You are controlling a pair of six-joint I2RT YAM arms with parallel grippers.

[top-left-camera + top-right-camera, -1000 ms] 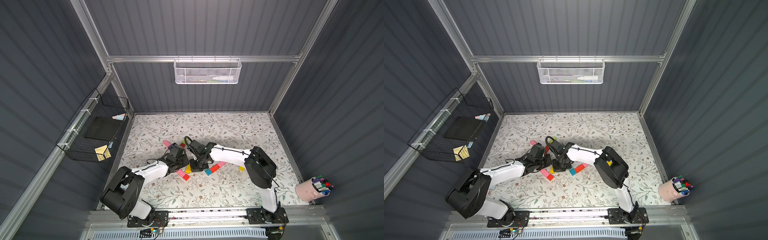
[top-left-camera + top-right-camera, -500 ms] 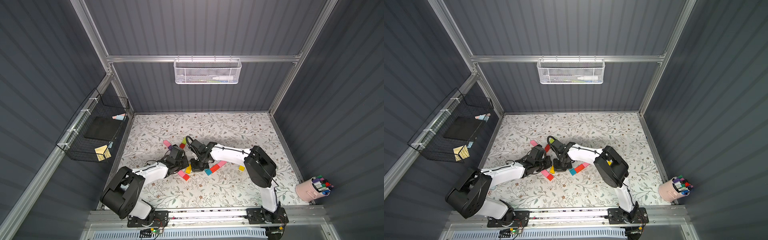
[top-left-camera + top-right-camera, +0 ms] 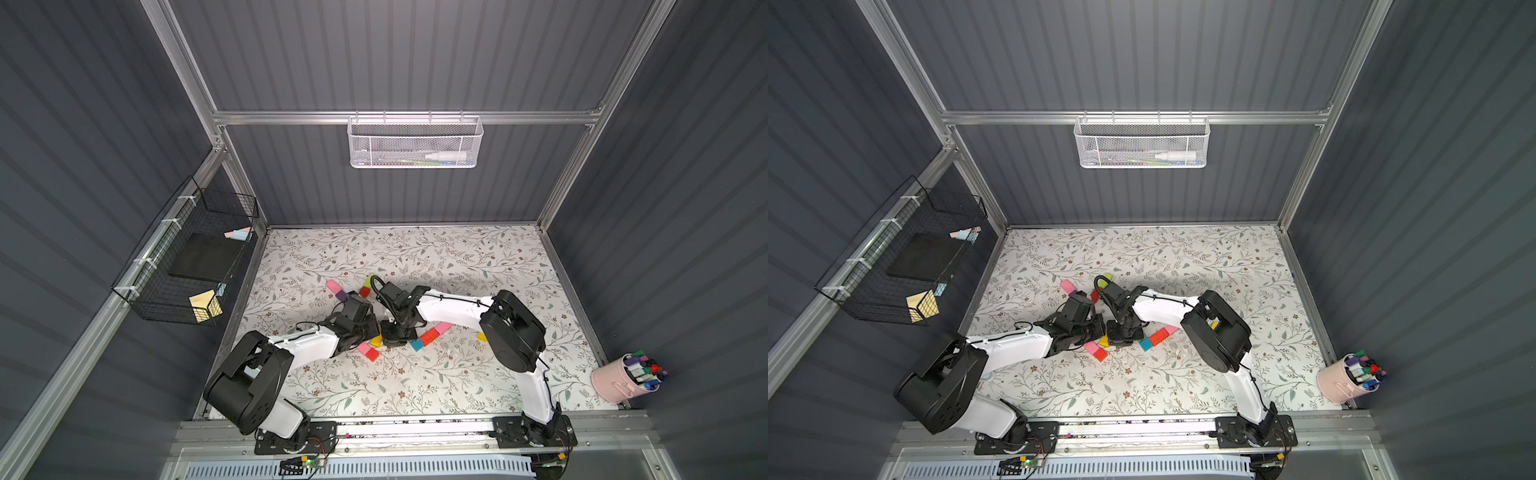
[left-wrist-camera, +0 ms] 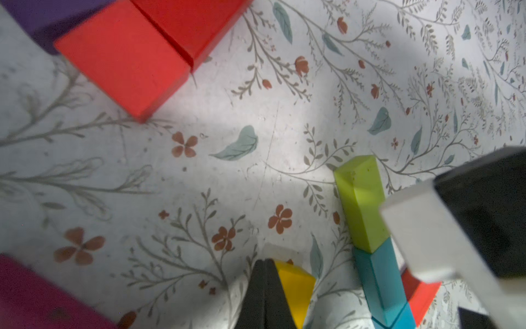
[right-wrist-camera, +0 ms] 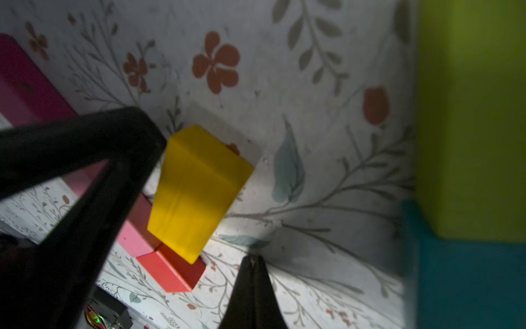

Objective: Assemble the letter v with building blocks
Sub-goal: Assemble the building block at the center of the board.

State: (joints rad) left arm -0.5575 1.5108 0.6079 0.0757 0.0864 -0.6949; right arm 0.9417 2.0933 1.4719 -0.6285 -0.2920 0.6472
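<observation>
Grey slatted walls (image 3: 374, 187) are seen around a floral tabletop (image 3: 415, 257), with wide bare surface toward its far edge and its near rail. The building blocks (image 3: 424, 338) are gathered mid-table, where both arms are held low. The left gripper (image 4: 264, 275) is seen with its fingers pressed together, nothing between them. A yellow block (image 4: 296, 284) sits right beside one finger, but contact cannot be made out. The right gripper (image 5: 252, 267) is likewise closed and empty, with a strip of bare table between its tips and the yellow block's nearest corner. Ahead of the left fingertips open surface is found, bounded far off by two red blocks (image 4: 128, 62) set edge to edge. To one side a lime block (image 4: 360, 199) is butted end-on to a teal block (image 4: 378, 279). A magenta block (image 4: 34, 296) lies off to the other side.
</observation>
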